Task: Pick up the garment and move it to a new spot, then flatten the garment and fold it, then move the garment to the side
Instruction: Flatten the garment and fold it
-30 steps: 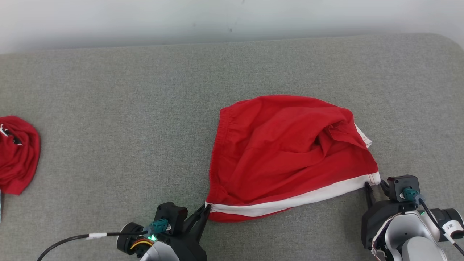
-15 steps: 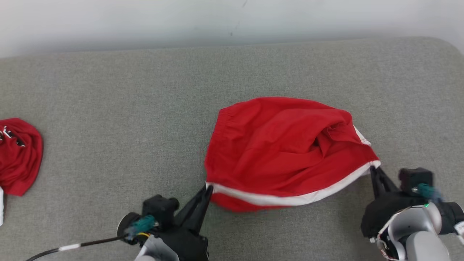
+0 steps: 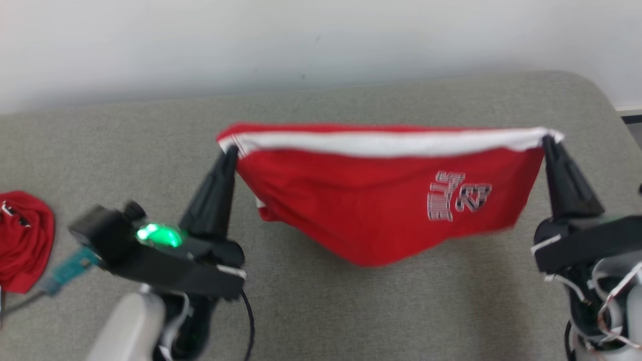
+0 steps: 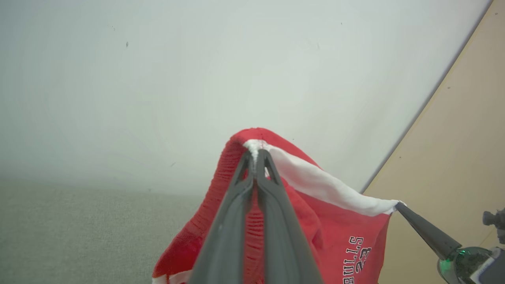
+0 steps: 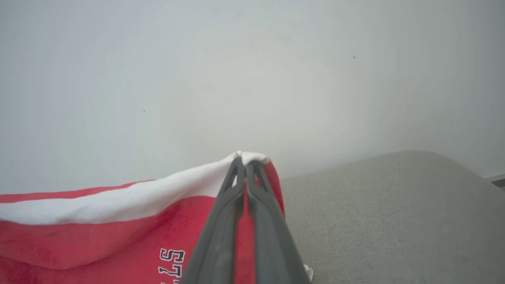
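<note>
A grey upholstered surface [image 3: 351, 311] stretches wide below a pale wall [image 3: 321, 40]. A pair of red shorts [image 3: 381, 210] hangs in the air above its middle, stretched between the robot's two arms. The shorts' long axis runs left to right across the scene. Their upper edge is pulled nearly straight and the red body sags below it toward the near side. Whether the lowest fold clears the surface cannot be told from the head view. A crumpled red garment [image 3: 25, 235] lies at the far left edge, well apart from the shorts.

The left gripper [image 3: 229, 150] is clamped on the left corner of that upper edge. The right gripper [image 3: 546, 140] is pinched tight on the right corner, and both point up and away from the robot. The shorts lie squarely between the two grippers, so neither arm is nearer. Any carry to a new spot likely depends on both moving together to keep the edge taut. A white band [image 3: 391, 143] runs along the stretched edge. A BULLS 23 print [image 3: 459, 195] sits on the right part of the red cloth.
</note>
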